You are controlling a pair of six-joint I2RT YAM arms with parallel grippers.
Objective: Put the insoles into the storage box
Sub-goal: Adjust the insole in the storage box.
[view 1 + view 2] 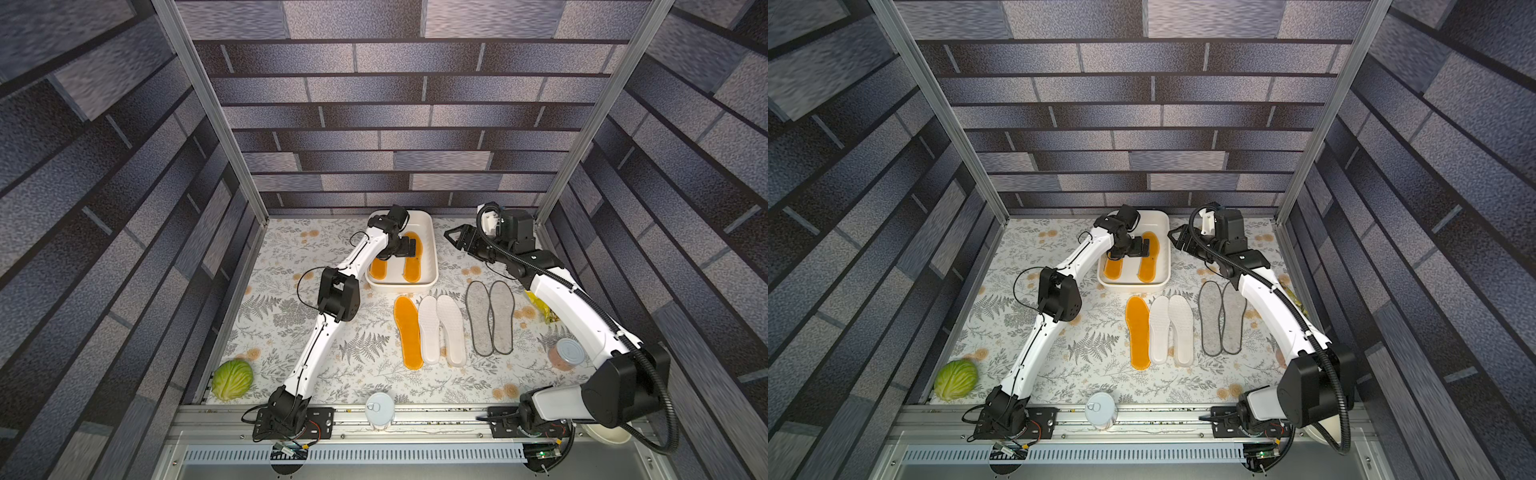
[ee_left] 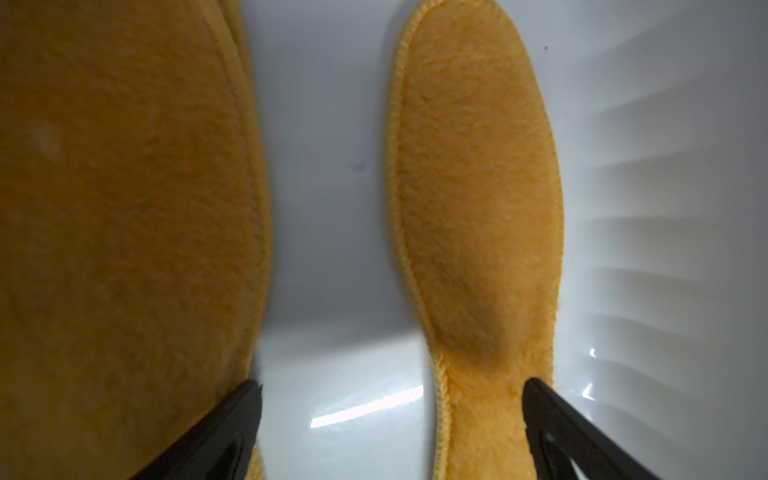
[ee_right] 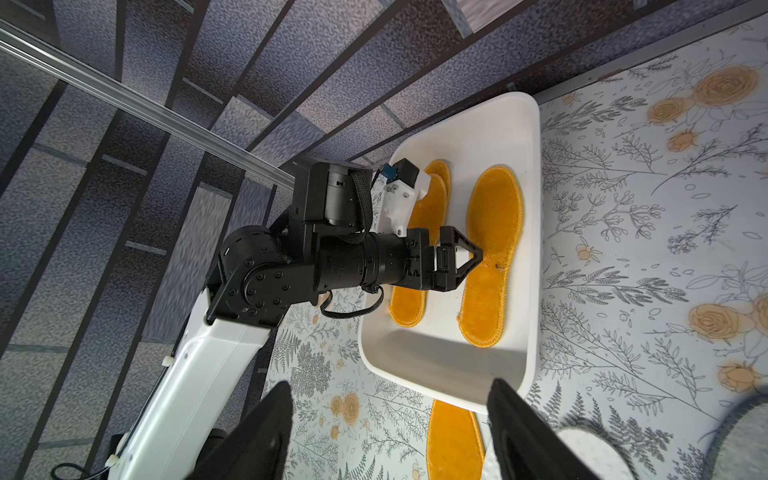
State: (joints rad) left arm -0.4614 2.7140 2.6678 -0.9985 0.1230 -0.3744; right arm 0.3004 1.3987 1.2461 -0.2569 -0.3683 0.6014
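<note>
The storage box (image 1: 433,253) stands at the far middle of the table (image 1: 291,257), long side running away from the robot. Three orange insoles lie flat inside it. The stacked pair (image 3: 409,299) is on the box's left side, one insole lying almost exactly on the other. The single orange insole (image 3: 494,208) lies to their right, with a strip of bare white floor between them.

The left gripper (image 2: 390,386) hangs low inside the box with its jaws wide apart and nothing held. One finger (image 2: 557,419) is over the edge of the single insole; I cannot tell whether it touches.

The right gripper (image 3: 390,384) hovers above the table just beside the box's right wall, jaws apart and empty.

On the table in front of the box, from left to right, lie the fourth orange insole (image 1: 407,332), two white insoles (image 1: 440,328) and two grey insoles (image 1: 490,318), all side by side.

A clear jar (image 1: 566,353) with a metal lid stands near the right edge, with something brownish-pink inside. A closed can (image 1: 379,409) stands on the front rail. A cream bowl (image 1: 604,434) shows under the right arm, its inside hidden.
</note>
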